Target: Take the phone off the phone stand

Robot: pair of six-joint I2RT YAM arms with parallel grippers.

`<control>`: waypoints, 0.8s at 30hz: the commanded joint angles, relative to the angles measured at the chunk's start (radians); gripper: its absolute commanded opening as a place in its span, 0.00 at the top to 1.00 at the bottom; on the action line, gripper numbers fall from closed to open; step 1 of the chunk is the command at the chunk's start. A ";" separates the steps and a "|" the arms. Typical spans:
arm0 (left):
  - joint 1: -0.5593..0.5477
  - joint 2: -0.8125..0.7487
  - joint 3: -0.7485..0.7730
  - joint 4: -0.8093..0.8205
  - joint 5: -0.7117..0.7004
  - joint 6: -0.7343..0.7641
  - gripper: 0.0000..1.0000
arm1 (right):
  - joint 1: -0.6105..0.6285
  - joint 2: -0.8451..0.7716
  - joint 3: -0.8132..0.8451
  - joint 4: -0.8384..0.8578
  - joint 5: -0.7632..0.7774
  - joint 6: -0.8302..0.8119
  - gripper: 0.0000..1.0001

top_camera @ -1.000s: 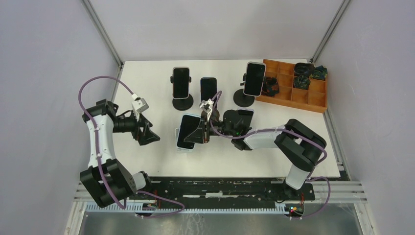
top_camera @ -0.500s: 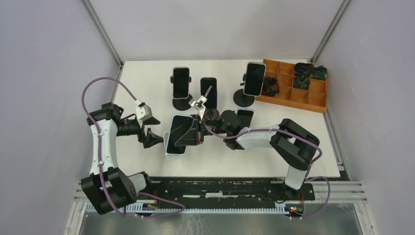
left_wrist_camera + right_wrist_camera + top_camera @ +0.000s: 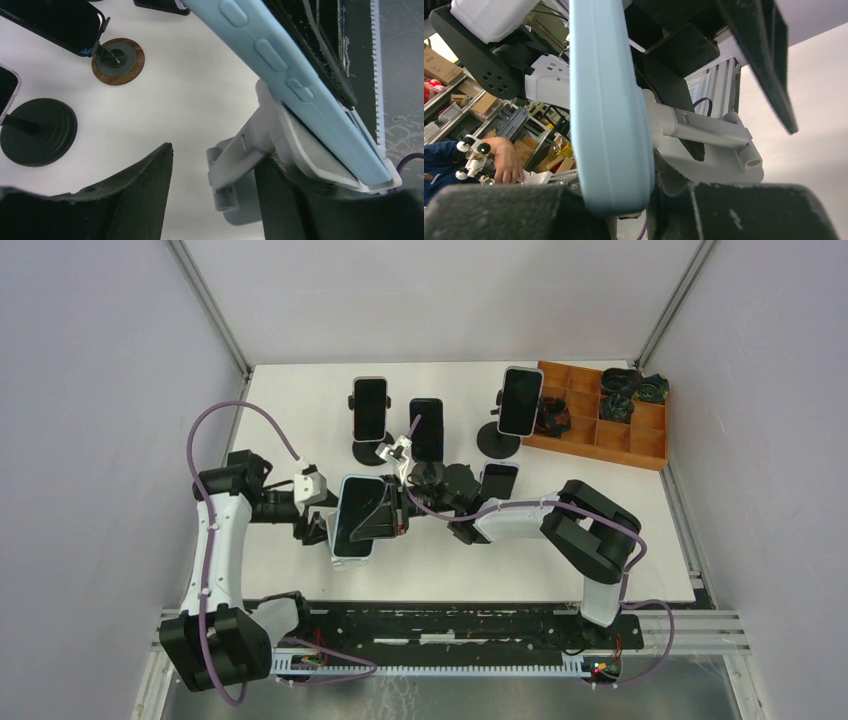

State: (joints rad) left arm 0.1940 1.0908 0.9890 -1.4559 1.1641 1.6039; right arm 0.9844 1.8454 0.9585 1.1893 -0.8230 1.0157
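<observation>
The phone has a light blue case and a dark screen. It sits in a white phone stand at the table's front left of centre. My right gripper is shut on the phone's front and back; in the right wrist view the blue case sits between my fingers, with the stand's arm behind it. My left gripper is open. In the left wrist view its jaws straddle the stand's white arm, the right one against the cradle under the phone.
Other phones stand on stands behind: one on a black round base, one in the middle, one at the right, and a small one. A wooden compartment tray with dark items is at the back right.
The right gripper moved left with the phone, and the stand came with it. The left gripper swung right to the stand and now straddles its arm.
</observation>
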 commanded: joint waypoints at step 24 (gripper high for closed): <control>-0.032 -0.021 0.003 -0.011 0.029 0.191 0.98 | -0.088 -0.158 -0.074 -0.008 0.170 0.038 0.62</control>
State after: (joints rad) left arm 0.1558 1.0809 0.9756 -1.4452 1.1629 1.7485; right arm 0.9134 1.7447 0.8829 1.1572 -0.6933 1.0843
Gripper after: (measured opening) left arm 0.204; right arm 0.361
